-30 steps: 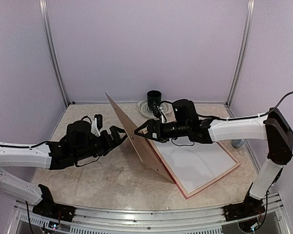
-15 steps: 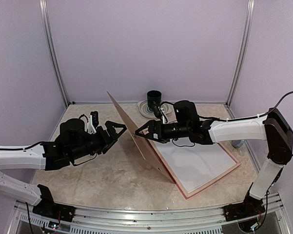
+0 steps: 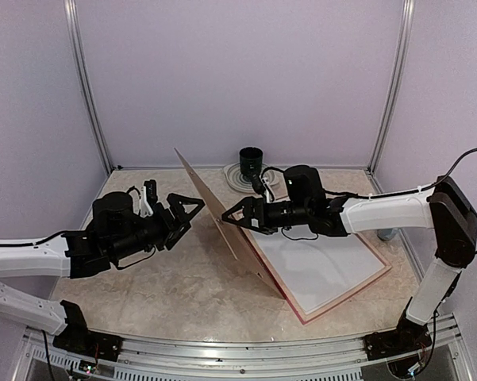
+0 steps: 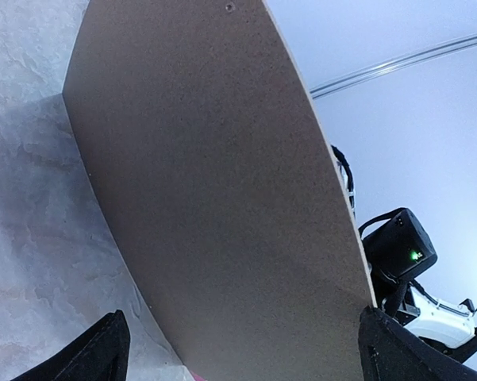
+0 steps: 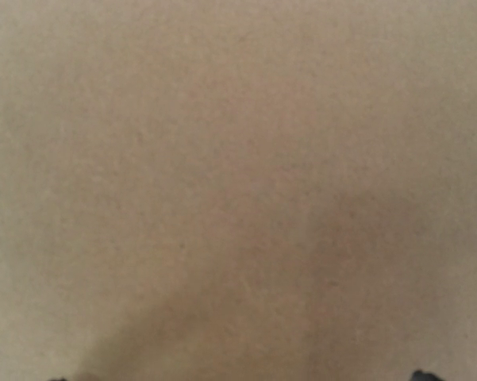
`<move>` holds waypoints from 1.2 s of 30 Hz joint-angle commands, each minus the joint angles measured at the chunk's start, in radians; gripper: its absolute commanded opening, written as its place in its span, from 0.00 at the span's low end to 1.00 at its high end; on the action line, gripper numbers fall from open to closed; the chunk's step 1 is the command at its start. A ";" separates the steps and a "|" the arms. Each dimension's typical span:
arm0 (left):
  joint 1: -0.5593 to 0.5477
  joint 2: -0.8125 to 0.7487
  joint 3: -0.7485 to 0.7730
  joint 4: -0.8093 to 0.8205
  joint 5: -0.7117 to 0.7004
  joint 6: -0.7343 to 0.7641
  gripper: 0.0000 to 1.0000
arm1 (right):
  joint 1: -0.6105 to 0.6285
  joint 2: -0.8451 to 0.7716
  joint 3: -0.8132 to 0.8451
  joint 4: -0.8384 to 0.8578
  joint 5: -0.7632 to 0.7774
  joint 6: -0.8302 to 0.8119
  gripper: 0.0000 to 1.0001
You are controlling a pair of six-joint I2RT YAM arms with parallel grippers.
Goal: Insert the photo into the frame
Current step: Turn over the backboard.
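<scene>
The frame (image 3: 343, 297) lies flat at the right of the table, pinkish rim up, with a white mat board (image 3: 317, 262) in it. A plain brown backing board (image 3: 236, 248) stands tilted on its long edge at the frame's left side. It fills about half of the left wrist view (image 4: 222, 182) and all of the right wrist view (image 5: 238, 190). My right gripper (image 3: 228, 215) is open, its fingertips at the board's right face. My left gripper (image 3: 187, 216) is open and empty, just left of the board, not touching it. The photo is not in view.
A black cup (image 3: 251, 161) stands on a white plate (image 3: 235, 178) at the back of the table. A small grey-blue thing (image 3: 386, 233) sits by the right wall. Lilac walls with metal posts close in the table.
My left arm has risen a little, and its gripper has turned a bit. The board and my right gripper have hardly moved.
</scene>
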 commanded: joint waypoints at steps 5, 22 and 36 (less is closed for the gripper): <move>-0.007 -0.044 0.009 0.041 -0.004 -0.011 0.99 | -0.006 0.007 -0.017 0.021 -0.018 0.005 0.93; -0.017 -0.060 -0.003 -0.133 -0.019 -0.120 0.96 | -0.007 0.004 -0.038 0.028 -0.011 0.007 0.93; -0.034 -0.189 0.032 -0.448 -0.049 -0.207 0.77 | -0.008 0.007 -0.052 0.044 -0.017 0.013 0.93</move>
